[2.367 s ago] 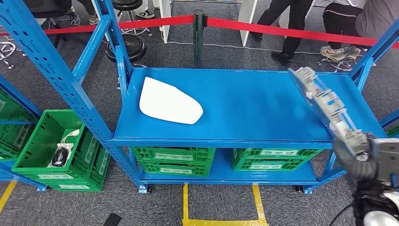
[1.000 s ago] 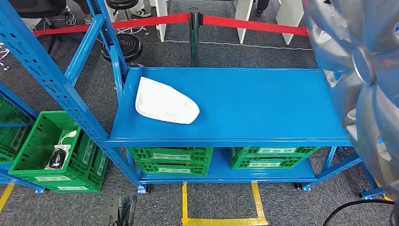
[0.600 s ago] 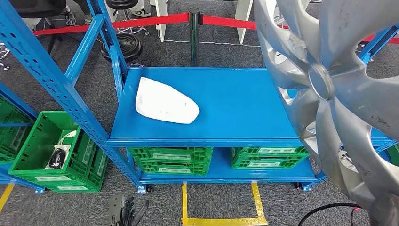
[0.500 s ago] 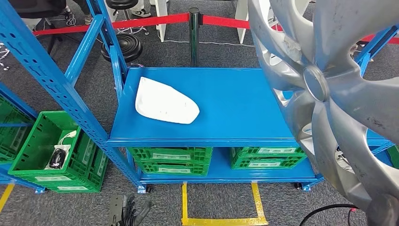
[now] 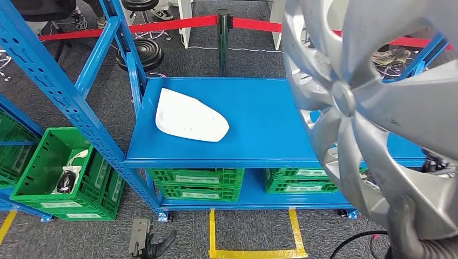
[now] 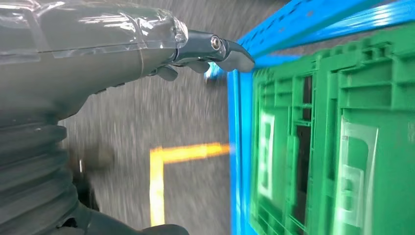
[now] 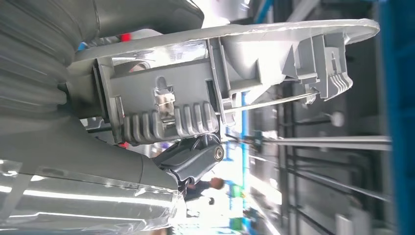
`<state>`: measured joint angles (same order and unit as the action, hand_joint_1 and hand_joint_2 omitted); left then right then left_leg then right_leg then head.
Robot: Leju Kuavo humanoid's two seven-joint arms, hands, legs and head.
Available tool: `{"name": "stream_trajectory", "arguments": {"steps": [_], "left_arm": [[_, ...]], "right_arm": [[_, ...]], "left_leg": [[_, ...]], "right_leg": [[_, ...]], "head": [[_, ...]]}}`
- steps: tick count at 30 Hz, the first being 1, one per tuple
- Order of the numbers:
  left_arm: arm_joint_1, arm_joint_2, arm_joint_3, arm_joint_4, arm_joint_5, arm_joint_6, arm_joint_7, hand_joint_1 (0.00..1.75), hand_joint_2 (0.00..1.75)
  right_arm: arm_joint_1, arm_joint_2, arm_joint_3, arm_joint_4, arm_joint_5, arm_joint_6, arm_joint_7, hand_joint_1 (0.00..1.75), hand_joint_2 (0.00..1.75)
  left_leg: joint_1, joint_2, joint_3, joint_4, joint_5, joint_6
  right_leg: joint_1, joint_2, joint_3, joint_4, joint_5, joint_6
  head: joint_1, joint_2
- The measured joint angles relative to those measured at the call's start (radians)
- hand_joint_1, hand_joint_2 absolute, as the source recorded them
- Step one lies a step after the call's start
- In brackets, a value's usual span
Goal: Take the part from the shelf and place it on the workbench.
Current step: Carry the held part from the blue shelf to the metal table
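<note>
A large silver wheel cover (image 5: 372, 108) is held up close to the head camera, its spoked face toward me, hiding the right end of the blue shelf (image 5: 254, 157). My right hand (image 5: 413, 240) grips it at its lower rim. The right wrist view shows that hand (image 7: 98, 161) clamped on the rim's ribbed back side (image 7: 235, 63). A white curved part (image 5: 190, 116) lies on the left half of the shelf top. My left hand (image 5: 147, 244) hangs low over the floor and holds nothing; in the left wrist view the hand (image 6: 98, 54) has its thumb out beside a green crate (image 6: 342, 147).
Green crates (image 5: 197, 183) fill the shelf's lower level, and another green crate (image 5: 48, 162) with a small item sits in the rack to the left. A red barrier tape (image 5: 178, 24) on a black post (image 5: 223, 38) runs behind the shelf. Yellow tape (image 5: 254, 252) marks the floor.
The wheel cover has turned from edge-on at the right to face-on and has drifted left, covering more of the shelf. The left hand has come into view low down.
</note>
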<state>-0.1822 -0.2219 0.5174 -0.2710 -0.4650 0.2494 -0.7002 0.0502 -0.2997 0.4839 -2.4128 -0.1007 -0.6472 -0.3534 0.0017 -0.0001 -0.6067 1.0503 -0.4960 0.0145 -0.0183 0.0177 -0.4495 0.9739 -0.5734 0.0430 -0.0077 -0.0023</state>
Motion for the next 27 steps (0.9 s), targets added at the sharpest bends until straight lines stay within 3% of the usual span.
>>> {"name": "stream_trajectory", "arguments": {"steps": [3,7,14,16,19,20,23,25,27], "left_arm": [[0.013,0.006,-0.104,-0.002,-0.01,0.08,0.019,0.0,1.75],[0.029,0.015,-0.198,0.002,-0.022,0.113,0.062,0.0,1.75],[0.03,0.016,-0.209,0.003,-0.022,0.116,0.07,0.0,1.75],[0.03,0.02,-0.223,0.004,-0.016,0.118,0.08,0.0,1.75],[0.034,0.038,-0.278,0.005,0.004,0.131,0.113,0.0,1.75],[0.038,0.051,-0.307,0.007,0.026,0.145,0.128,0.0,1.75],[0.056,0.085,-0.368,0.013,0.107,0.167,0.143,0.0,1.75],[0.067,0.093,-0.375,0.016,0.123,0.161,0.138,0.0,1.75],[0.073,0.1,-0.38,0.019,0.129,0.159,0.138,0.0,1.75]], "right_arm": [[-0.021,0.014,0.01,0.05,-0.03,0.027,-0.009,1.75,1.75],[-0.044,0.029,0.019,0.084,-0.059,0.058,-0.027,1.75,1.75],[-0.048,0.03,0.021,0.088,-0.067,0.06,-0.031,1.75,1.75],[-0.055,0.032,0.023,0.093,-0.077,0.061,-0.04,1.75,1.75],[-0.087,0.042,0.031,0.109,-0.096,0.059,-0.076,1.75,1.75],[-0.102,0.045,0.034,0.115,-0.104,0.048,-0.083,1.75,1.75],[-0.12,0.048,0.033,0.125,-0.12,0.005,-0.09,1.75,1.75],[-0.117,0.047,0.023,0.118,-0.125,-0.009,-0.092,1.75,1.75],[-0.116,0.046,0.013,0.111,-0.131,-0.017,-0.092,1.75,1.75]], "left_leg": [[-0.005,0.001,-0.001,0.0,-0.002,0.004],[-0.006,0.005,-0.001,-0.005,0.004,0.018],[-0.003,0.007,-0.001,-0.01,0.006,0.021],[-0.002,0.009,0.0,-0.013,0.008,0.024],[-0.005,0.023,-0.003,-0.014,0.011,0.027],[-0.008,0.027,-0.006,-0.014,0.014,0.022],[-0.008,0.027,-0.018,-0.014,0.035,-0.006],[-0.004,0.02,-0.024,-0.012,0.037,-0.021],[0.0,0.005,-0.042,0.032,-0.015,-0.033]], "right_leg": [[-0.005,0.0,-0.001,-0.001,0.0,0.004],[-0.01,0.003,0.002,-0.003,0.003,0.015],[-0.01,0.003,0.002,-0.002,-0.001,0.016],[-0.01,-0.005,-0.007,0.018,-0.02,0.016],[-0.009,-0.013,-0.092,0.202,-0.113,0.016],[-0.007,-0.012,-0.093,0.199,-0.097,0.009],[0.004,-0.01,-0.034,0.032,0.019,-0.016],[0.006,-0.016,-0.04,0.02,0.032,-0.029],[0.003,-0.023,-0.051,0.01,0.051,-0.044]], "head": [[0.0,0.0],[0.0,0.0],[0.0,0.0],[0.002,0.0],[0.009,0.0],[0.01,0.0],[0.011,0.0],[0.01,0.0],[0.008,0.0]]}}
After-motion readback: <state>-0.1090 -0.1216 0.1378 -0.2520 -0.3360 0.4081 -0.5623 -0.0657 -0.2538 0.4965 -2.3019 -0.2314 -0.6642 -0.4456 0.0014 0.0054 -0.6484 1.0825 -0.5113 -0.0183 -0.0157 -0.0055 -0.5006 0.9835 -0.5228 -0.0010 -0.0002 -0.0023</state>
